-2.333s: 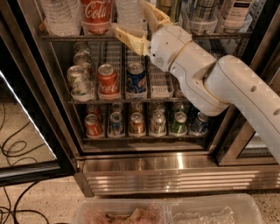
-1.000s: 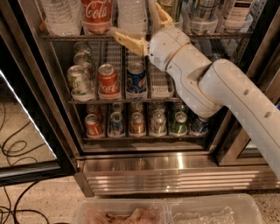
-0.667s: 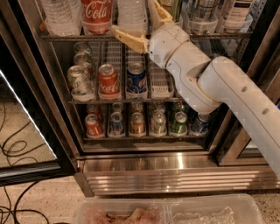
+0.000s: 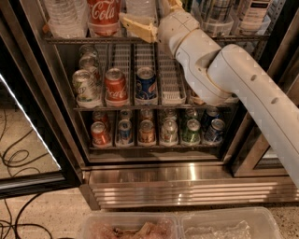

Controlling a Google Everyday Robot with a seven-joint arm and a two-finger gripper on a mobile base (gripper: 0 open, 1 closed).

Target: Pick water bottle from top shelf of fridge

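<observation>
The fridge (image 4: 187, 186) stands open in the camera view. On its top shelf (image 4: 70, 40) stand a clear ribbed water bottle (image 4: 65, 18) at far left, a red Coca-Cola bottle (image 4: 103, 16), and a second clear bottle (image 4: 140, 6); their upper parts are cut off by the frame's top. My gripper (image 4: 148, 13) is at the shelf's front edge, open, with one beige finger (image 4: 138, 27) low in front of the second clear bottle and the other finger to that bottle's right. My white arm (image 4: 224, 70) crosses in from the right.
The middle rack holds a green-white can (image 4: 85, 87), a red Coke can (image 4: 116, 86) and a blue Pepsi can (image 4: 146, 84). Several cans (image 4: 146, 131) fill the lower rack. The glass door (image 4: 28, 121) hangs open at left, above cables (image 4: 14, 158). Clear bins (image 4: 187, 226) sit below.
My gripper and wrist have moved slightly up and in toward the top shelf, nearer the second clear bottle. The bottles and cans have not moved.
</observation>
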